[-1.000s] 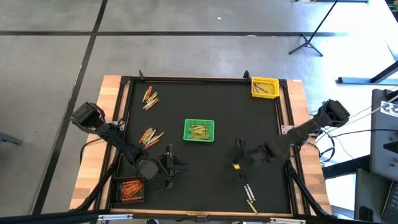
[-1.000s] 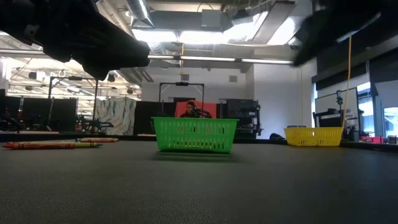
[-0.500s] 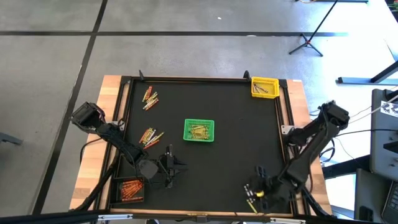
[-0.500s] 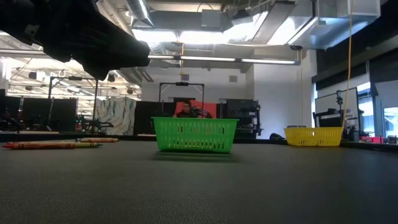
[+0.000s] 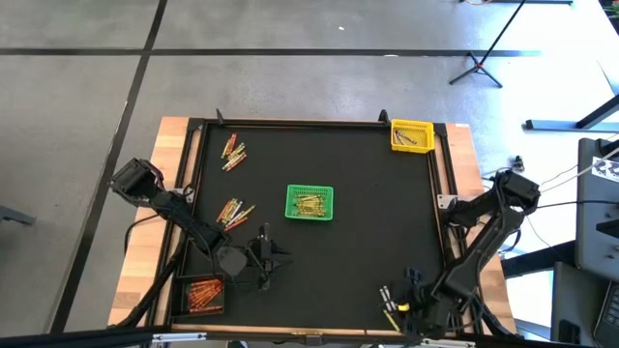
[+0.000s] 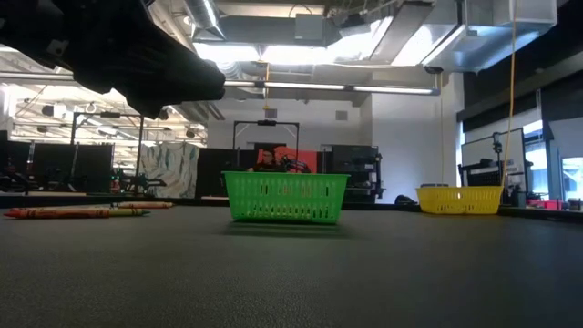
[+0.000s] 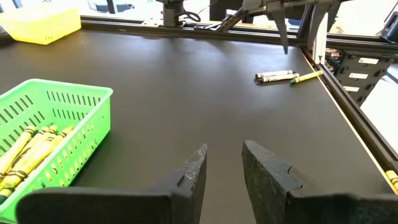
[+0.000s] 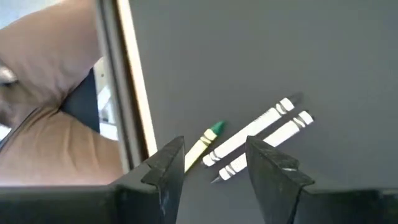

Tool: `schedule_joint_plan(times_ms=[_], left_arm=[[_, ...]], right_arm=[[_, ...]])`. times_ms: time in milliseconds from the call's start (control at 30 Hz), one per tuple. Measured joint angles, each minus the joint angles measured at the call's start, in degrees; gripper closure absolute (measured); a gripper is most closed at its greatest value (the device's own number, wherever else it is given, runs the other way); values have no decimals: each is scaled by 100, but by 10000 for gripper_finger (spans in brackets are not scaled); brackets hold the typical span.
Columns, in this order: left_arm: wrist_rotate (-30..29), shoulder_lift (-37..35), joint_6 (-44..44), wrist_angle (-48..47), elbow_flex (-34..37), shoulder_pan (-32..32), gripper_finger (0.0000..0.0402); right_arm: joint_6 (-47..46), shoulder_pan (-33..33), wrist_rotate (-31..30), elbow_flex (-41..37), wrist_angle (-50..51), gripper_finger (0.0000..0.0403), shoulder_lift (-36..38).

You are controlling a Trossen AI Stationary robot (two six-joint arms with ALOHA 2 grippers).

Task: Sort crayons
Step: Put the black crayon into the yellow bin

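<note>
Crayons [image 8: 249, 138] beside table edge [image 8: 134, 93]

Matt black table mat [image 5: 368, 174], green plastic mesh basket [image 5: 309, 203]

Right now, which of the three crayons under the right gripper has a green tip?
The yellow-wrapped crayon nearest the table's edge rail; the two white-wrapped crayons beside it show no green.

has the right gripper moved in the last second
Yes. In the high view the right gripper has travelled from near the green basket toward the table's near edge, and now hangs over the loose crayons there.
</note>
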State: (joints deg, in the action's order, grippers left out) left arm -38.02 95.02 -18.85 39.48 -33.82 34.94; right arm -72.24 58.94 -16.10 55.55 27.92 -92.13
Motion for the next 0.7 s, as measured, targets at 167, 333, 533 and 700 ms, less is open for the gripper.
schedule_joint_plan(times_ms=[167,333,533,700], left_arm=[[1,1,-2,0,0,0,314],[2,0,-2,2,0,-2,314],[-2,1,-2,2,0,-7,314],[-2,0,-4,3,0,-4,314]], right_arm=[[-568,-75,78,0,184,235,-245],[-737,-220,235,0,421,235,-444],[-710,-359,270,0,579,235,-569],[-706,-356,325,0,725,235,-717]])
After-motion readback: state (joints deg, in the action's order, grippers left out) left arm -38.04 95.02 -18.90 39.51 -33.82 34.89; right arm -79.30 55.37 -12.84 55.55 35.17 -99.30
